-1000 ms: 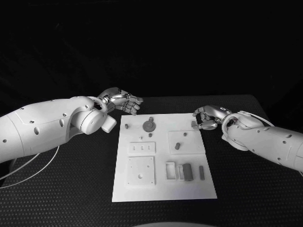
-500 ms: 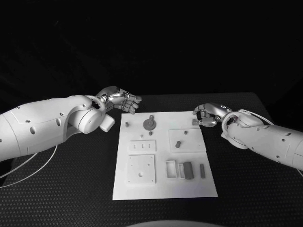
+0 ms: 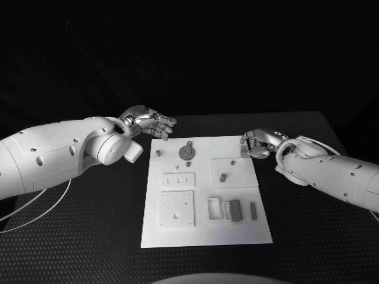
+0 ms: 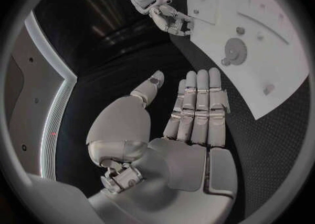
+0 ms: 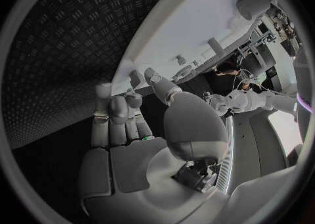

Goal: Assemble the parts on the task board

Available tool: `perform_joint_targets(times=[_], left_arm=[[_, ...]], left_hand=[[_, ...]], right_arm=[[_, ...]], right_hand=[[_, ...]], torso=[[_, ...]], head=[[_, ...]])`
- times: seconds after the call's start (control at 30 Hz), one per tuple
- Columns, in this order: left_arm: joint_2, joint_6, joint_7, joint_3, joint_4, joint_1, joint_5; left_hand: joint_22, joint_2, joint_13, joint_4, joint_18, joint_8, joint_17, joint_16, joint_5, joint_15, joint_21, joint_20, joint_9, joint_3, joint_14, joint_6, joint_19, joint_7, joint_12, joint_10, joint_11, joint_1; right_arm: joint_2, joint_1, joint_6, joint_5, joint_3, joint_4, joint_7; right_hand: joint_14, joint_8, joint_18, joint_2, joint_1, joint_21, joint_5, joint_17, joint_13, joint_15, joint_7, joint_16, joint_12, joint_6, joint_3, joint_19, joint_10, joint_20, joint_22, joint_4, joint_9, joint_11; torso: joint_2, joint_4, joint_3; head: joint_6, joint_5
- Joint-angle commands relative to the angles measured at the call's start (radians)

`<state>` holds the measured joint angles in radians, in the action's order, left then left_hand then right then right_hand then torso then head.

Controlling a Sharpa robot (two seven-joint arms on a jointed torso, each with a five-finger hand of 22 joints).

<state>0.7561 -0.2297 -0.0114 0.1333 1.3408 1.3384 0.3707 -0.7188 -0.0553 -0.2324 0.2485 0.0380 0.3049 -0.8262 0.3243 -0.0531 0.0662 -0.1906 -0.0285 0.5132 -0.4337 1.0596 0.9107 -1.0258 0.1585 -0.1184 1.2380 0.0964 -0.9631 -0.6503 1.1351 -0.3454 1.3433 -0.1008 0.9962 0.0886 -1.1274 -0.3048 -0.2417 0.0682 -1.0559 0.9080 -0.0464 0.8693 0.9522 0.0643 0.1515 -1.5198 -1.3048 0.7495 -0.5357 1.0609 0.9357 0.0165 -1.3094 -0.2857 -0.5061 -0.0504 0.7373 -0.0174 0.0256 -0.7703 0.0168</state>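
Note:
The white task board (image 3: pixel 205 231) lies in the middle of the black table. At its far end a grey gear-like disc (image 3: pixel 186 152) stands beside a small peg (image 3: pixel 159 152). Two more grey pieces (image 3: pixel 233 163) (image 3: pixel 224 176) sit mid-board, and dark bars (image 3: pixel 235 210) lie nearer me. My left hand (image 3: pixel 152 123) hovers off the board's far left corner, fingers straight (image 4: pixel 197 103), thumb apart, holding nothing. My right hand (image 3: pixel 258 144) sits at the far right edge with its fingers curled in. Thumb and fingers (image 5: pixel 134 98) are still open around a small grey peg (image 5: pixel 134 78).
The table around the board is bare black tread mat (image 3: pixel 326 236). A white cable (image 3: pixel 27 216) loops under my left arm. In the left wrist view the board (image 4: pixel 262 40), the disc (image 4: pixel 233 50) and my right hand (image 4: pixel 167 16) lie beyond the palm.
The whole picture has shifted a little. My right hand has barely moved at the board's edge and is still open around the small peg. The left hand holds its place.

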Motion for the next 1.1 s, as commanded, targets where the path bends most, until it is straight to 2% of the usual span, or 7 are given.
perform_joint_targets(times=[0.03, 0.17, 0.27, 0.5, 0.6, 0.93, 1.1], left_arm=[[-0.008, -0.002, -0.010, 0.000, -0.005, 0.001, 0.000], [-0.013, 0.000, -0.011, 0.000, -0.009, 0.000, 0.000], [-0.014, 0.001, -0.010, 0.000, -0.009, 0.000, 0.000], [-0.012, 0.002, -0.010, 0.000, -0.011, 0.000, -0.002], [-0.012, 0.003, -0.011, 0.000, -0.010, 0.000, -0.002], [-0.016, 0.005, -0.011, 0.000, -0.014, 0.000, -0.002], [-0.016, 0.005, -0.010, 0.000, -0.015, 0.000, -0.002]], left_hand=[[-0.002, -0.010, -0.001, 0.007, 0.009, -0.004, -0.002, -0.005, 0.004, 0.003, 0.001, -0.001, -0.001, 0.000, 0.007, -0.008, -0.003, 0.002, 0.005, -0.007, -0.001, -0.003], [-0.002, -0.009, -0.001, 0.008, 0.009, -0.004, -0.002, -0.006, 0.004, 0.003, 0.001, -0.001, -0.001, 0.000, 0.007, -0.009, -0.003, 0.002, 0.006, -0.008, -0.001, -0.004], [-0.002, -0.009, -0.001, 0.008, 0.009, -0.005, -0.002, -0.006, 0.004, 0.003, 0.002, -0.001, -0.001, 0.000, 0.007, -0.009, -0.003, 0.002, 0.006, -0.008, -0.001, -0.004], [-0.002, -0.009, -0.002, 0.008, 0.009, -0.005, -0.003, -0.006, 0.004, 0.003, 0.002, -0.001, -0.001, -0.001, 0.007, -0.009, -0.003, 0.002, 0.006, -0.008, -0.001, -0.004], [-0.002, -0.009, -0.002, 0.008, 0.009, -0.005, -0.003, -0.006, 0.004, 0.003, 0.002, -0.001, -0.001, -0.001, 0.007, -0.009, -0.003, 0.002, 0.006, -0.008, -0.001, -0.004], [-0.003, -0.008, -0.002, 0.008, 0.009, -0.005, -0.003, -0.007, 0.004, 0.003, 0.002, -0.001, -0.001, -0.001, 0.007, -0.009, -0.003, 0.003, 0.006, -0.008, 0.000, -0.004], [-0.003, -0.008, -0.002, 0.008, 0.009, -0.005, -0.004, -0.007, 0.004, 0.003, 0.002, -0.001, -0.001, -0.001, 0.007, -0.009, -0.003, 0.003, 0.007, -0.008, 0.000, -0.004]], right_arm=[[-0.001, -0.001, 0.015, 0.000, 0.000, 0.001, 0.012], [0.000, -0.001, 0.012, 0.000, 0.000, -0.001, 0.012], [0.002, -0.001, 0.010, 0.000, 0.000, -0.005, 0.013], [0.003, -0.001, 0.009, 0.000, 0.000, -0.012, 0.015], [0.005, -0.001, 0.010, 0.000, 0.000, -0.013, 0.016], [0.006, -0.002, 0.011, 0.000, 0.000, -0.010, 0.016], [0.007, -0.003, 0.011, 0.003, 0.000, -0.012, 0.016]], right_hand=[[0.000, -0.002, -0.020, 0.001, 0.000, 0.006, -0.004, -0.002, -0.002, 0.009, -0.010, 0.000, 0.000, 0.162, 0.007, -0.002, -0.027, -0.007, -0.017, 0.000, -0.001, 0.018], [-0.001, -0.003, -0.020, 0.000, 0.000, 0.006, -0.004, -0.002, -0.002, 0.009, -0.010, 0.000, 0.000, 0.164, 0.007, -0.001, -0.027, -0.007, -0.017, 0.001, -0.001, 0.019], [-0.001, -0.005, -0.020, -0.009, -0.001, 0.006, -0.004, -0.002, -0.003, 0.011, -0.013, 0.000, 0.000, 0.169, 0.005, -0.001, -0.025, -0.007, -0.016, 0.002, -0.002, 0.021], [-0.009, -0.023, -0.020, -0.055, -0.001, 0.008, -0.004, -0.004, -0.007, 0.023, -0.027, -0.002, 0.000, 0.208, 0.000, 0.004, -0.013, -0.010, -0.017, 0.000, -0.011, 0.034], [-0.013, -0.034, -0.020, -0.065, -0.003, 0.009, -0.004, -0.005, -0.009, 0.031, -0.037, -0.002, 0.000, 0.231, 0.000, 0.006, -0.006, -0.011, -0.017, -0.002, -0.017, 0.043], [-0.017, -0.044, -0.020, -0.072, -0.004, 0.011, -0.004, -0.006, -0.011, 0.040, -0.048, -0.001, 0.002, 0.253, 0.002, 0.008, 0.002, -0.012, -0.017, -0.003, -0.024, 0.054], [-0.020, -0.051, -0.020, -0.077, -0.008, 0.011, -0.004, -0.007, -0.012, 0.045, -0.054, -0.001, 0.003, 0.266, 0.001, 0.010, 0.008, -0.014, -0.017, -0.004, -0.029, 0.059]], torso=[[0.003, -0.0026, -0.0017], [0.007, -0.0030, -0.0006], [0.007, -0.0014, -0.0001], [0.006, 0.0000, 0.0000], [0.006, -0.0007, 0.0003], [0.006, -0.0022, -0.0001], [0.006, -0.0016, 0.0011]], head=[[-0.002, -0.001], [0.001, -0.001], [-0.001, -0.003], [-0.004, -0.003], [-0.006, -0.002], [-0.010, -0.004], [-0.011, -0.004]])
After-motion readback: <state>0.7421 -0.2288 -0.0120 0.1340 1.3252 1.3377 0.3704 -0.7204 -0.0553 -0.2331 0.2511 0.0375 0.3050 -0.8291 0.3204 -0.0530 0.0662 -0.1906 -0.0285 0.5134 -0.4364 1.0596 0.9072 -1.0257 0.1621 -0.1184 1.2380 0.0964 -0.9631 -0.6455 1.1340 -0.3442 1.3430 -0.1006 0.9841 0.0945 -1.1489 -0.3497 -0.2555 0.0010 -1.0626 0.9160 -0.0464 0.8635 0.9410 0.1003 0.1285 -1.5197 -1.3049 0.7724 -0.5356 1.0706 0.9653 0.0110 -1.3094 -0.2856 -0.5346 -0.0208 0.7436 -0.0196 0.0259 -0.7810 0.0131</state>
